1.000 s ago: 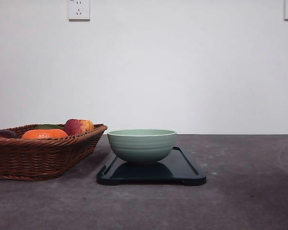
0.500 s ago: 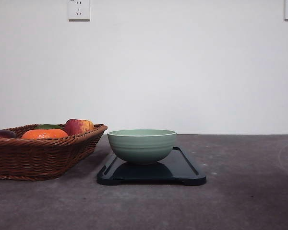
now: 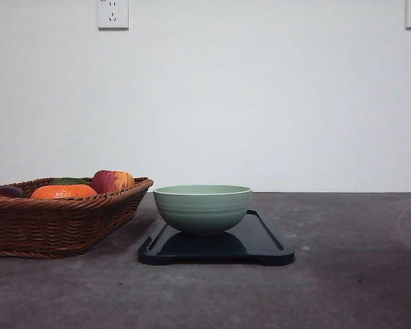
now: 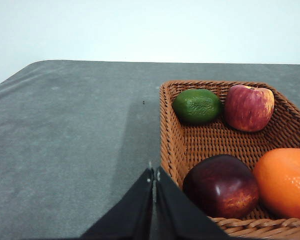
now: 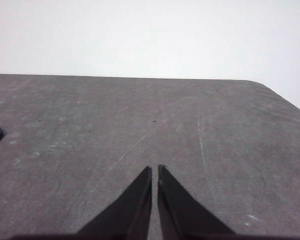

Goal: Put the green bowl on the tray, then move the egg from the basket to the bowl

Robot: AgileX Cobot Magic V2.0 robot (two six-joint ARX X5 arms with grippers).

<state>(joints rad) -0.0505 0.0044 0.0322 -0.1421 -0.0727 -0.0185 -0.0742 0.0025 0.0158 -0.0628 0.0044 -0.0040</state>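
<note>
Front view, table: your grey table point(image 3: 356, 274) bears everything.
Basket: brown woven wicker basket point(image 3: 55, 226), 9 o'clock of tray.
Tray: flat black rectangular tray point(image 3: 260, 240), centre.
Bowl: pale sage-green ridged bowl point(image 3: 203, 208) sits on tray.
Claws: left gripper point(image 4: 154, 175) and right gripper point(image 5: 154, 172) pinched together, empty.

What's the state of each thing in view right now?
green bowl: upright, on the tray
tray: flat on the table, holding the bowl
basket: on the table, holding fruit; no egg visible
left gripper: fingers shut, empty, beside the basket
right gripper: fingers shut, empty, over bare table
</note>
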